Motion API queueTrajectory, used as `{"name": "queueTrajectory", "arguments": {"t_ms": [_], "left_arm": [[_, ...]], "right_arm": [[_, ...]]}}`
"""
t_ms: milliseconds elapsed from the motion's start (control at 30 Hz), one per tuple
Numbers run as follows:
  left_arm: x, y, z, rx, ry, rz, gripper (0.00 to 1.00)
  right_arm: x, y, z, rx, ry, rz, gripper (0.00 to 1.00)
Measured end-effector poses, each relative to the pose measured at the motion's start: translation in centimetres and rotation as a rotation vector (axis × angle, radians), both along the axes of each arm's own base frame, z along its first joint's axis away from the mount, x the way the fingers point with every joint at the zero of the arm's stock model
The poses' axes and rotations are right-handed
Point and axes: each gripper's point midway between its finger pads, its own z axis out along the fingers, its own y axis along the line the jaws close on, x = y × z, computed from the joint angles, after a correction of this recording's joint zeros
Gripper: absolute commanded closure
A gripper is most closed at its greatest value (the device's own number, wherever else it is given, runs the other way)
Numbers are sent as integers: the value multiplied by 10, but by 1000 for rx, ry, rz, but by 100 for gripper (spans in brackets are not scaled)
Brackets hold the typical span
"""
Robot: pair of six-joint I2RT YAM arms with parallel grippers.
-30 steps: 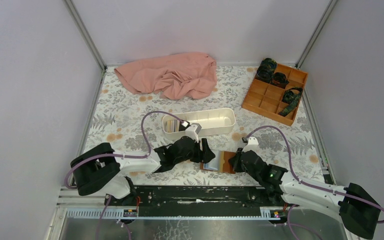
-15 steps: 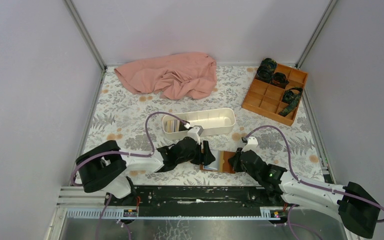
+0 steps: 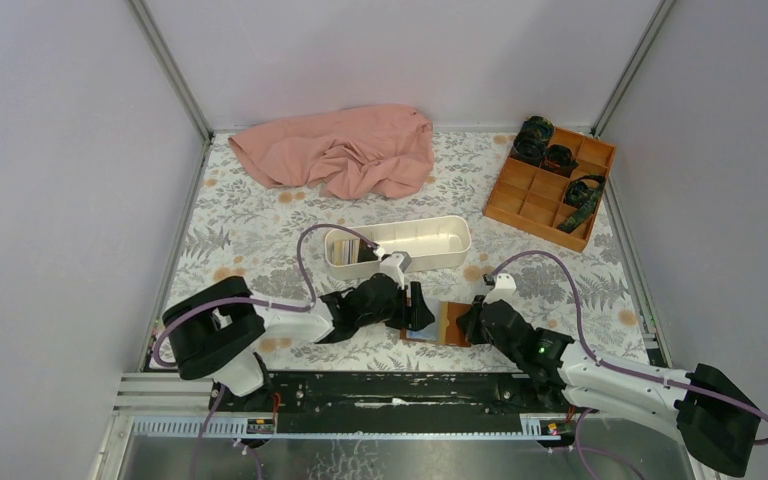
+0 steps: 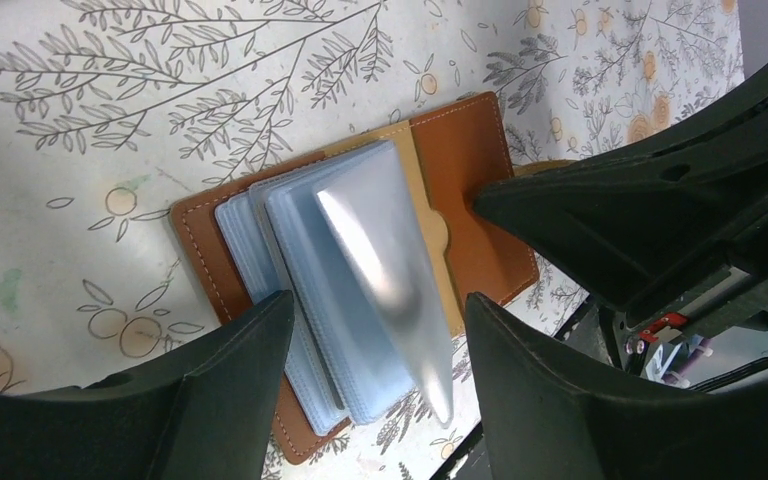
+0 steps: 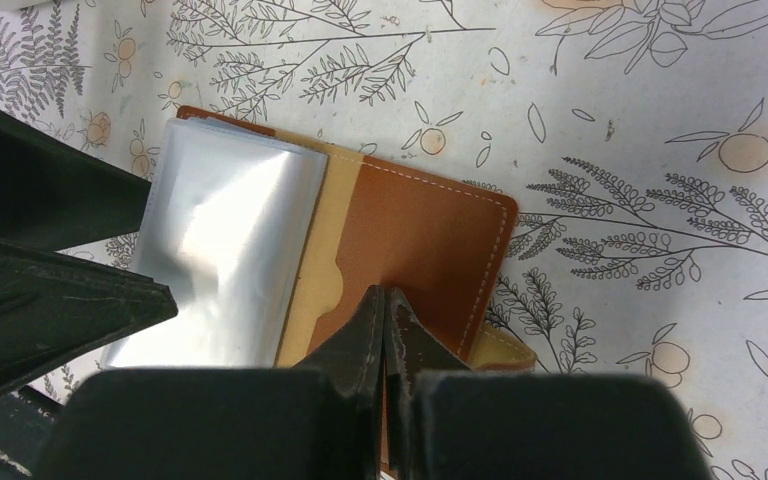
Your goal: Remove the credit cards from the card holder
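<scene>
The brown card holder lies open on the table near the front edge. It also shows in the left wrist view and the right wrist view. A fan of clear bluish plastic sleeves stands up from its left half; I cannot tell if they hold cards. My left gripper is open, one finger on each side of the sleeves. My right gripper is shut, its tips pressing on the right leather flap. Several cards stand in the left end of the white tray.
The long white tray sits just behind the wallet. A pink cloth lies at the back. An orange compartmented box with dark items stands at the back right. The two grippers are close together over the wallet.
My left arm has moved down a little, keeping its open gripper over the wallet's sleeves. The right arm and the wallet have stayed put.
</scene>
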Motion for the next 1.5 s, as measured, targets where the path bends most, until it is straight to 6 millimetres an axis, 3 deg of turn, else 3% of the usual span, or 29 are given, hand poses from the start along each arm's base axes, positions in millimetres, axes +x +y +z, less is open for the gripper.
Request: {"name": "queueTrajectory", "arguments": {"t_ms": [567,933,1200,1333,1500], "left_arm": [[-10,-24,10,-85,40,-66,29],[-13,-49,38,-177,23,-121,29],[-13,-56,34,-175,32,-128,29],[-13,-60,30,-172,42,-135,29],[-13,-66,34,-184,42,-147,29]], "right_arm": [[0,-1,-1,-5,3,0,100],[-1,0,-1,-3,3,1,100],[-4,-3,1,-1,4,5,100],[-5,-5,10,18,-10,5,100],[-1,-5,42,98,-81,-5,100]]}}
